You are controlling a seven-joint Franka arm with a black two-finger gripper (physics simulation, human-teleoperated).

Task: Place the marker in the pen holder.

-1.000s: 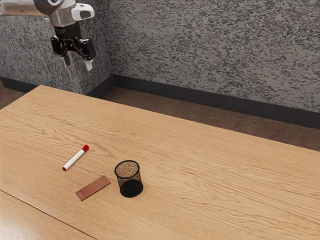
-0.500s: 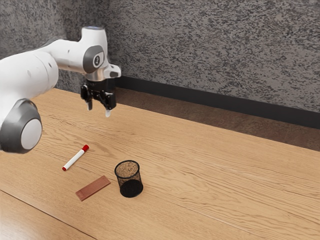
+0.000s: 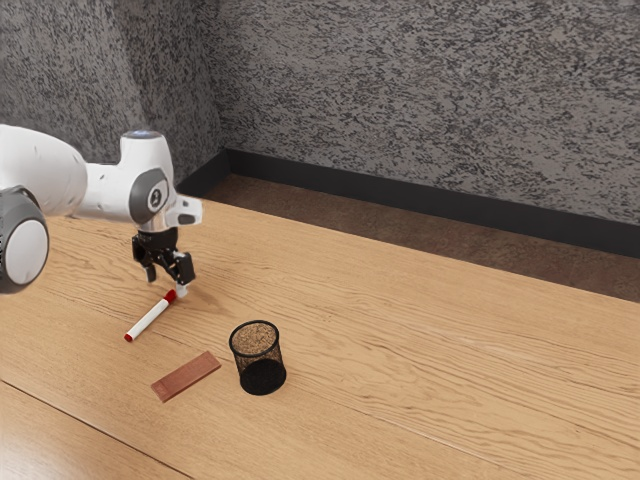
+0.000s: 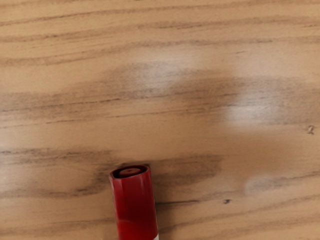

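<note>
Wooden table (image 3: 400,340), gripper (image 3: 166,283) with 2 fingers apart! Marker (image 3: 150,317), exterior view's left of the pen holder (image 3: 262,374), looks light, stiff, slippery: pinch mid-barrel!

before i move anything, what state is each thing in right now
gripper: open, by the marker's red-capped end
marker: lying on the table, cap on, not gripped
black mesh pen holder: upright, no marker in it
flat reddish-brown block: lying flat between marker and pen holder

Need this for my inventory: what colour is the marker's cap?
The cap is red, with a darker rim at its end; the wrist view shows it best.
</note>
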